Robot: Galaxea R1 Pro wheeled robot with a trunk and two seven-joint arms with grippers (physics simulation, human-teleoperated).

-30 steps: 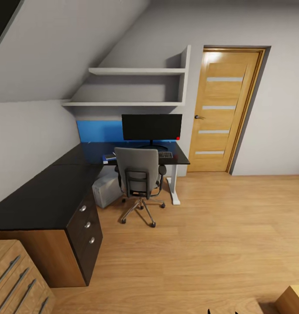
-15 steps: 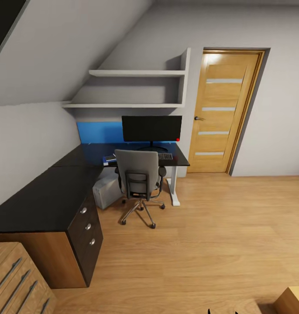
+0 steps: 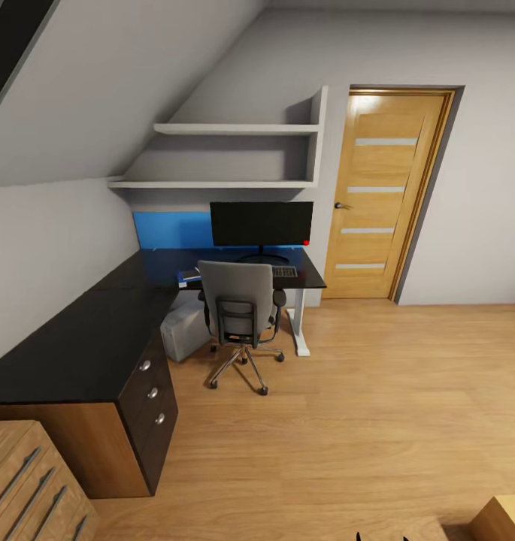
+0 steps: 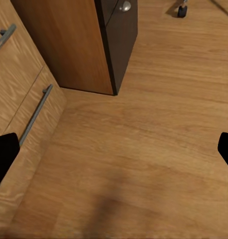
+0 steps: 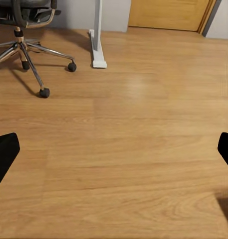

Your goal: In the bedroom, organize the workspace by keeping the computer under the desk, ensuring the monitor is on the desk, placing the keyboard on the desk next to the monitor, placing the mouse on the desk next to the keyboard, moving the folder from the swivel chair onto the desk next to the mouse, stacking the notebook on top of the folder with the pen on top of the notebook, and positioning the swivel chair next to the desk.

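Glossy black L-shaped desk (image 3: pixel 84 338) is carrying the wide flat monitor (image 3: pixel 261 223); grey padded swivel chair (image 3: pixel 238 304) is sitting tucked in. Both grippers' jaws are hanging spread wide, empty.

Bedroom corner under a sloped ceiling, beyond the workspace

A wooden door (image 3: pixel 383 194) with frosted strips stands shut in the far wall, two white wall shelves (image 3: pixel 234 129) to its left above a blue wall panel (image 3: pixel 171 227); a light wooden drawer chest (image 3: pixel 28 481) with long grey handles sits at the near left on the plank floor (image 3: pixel 377 421)
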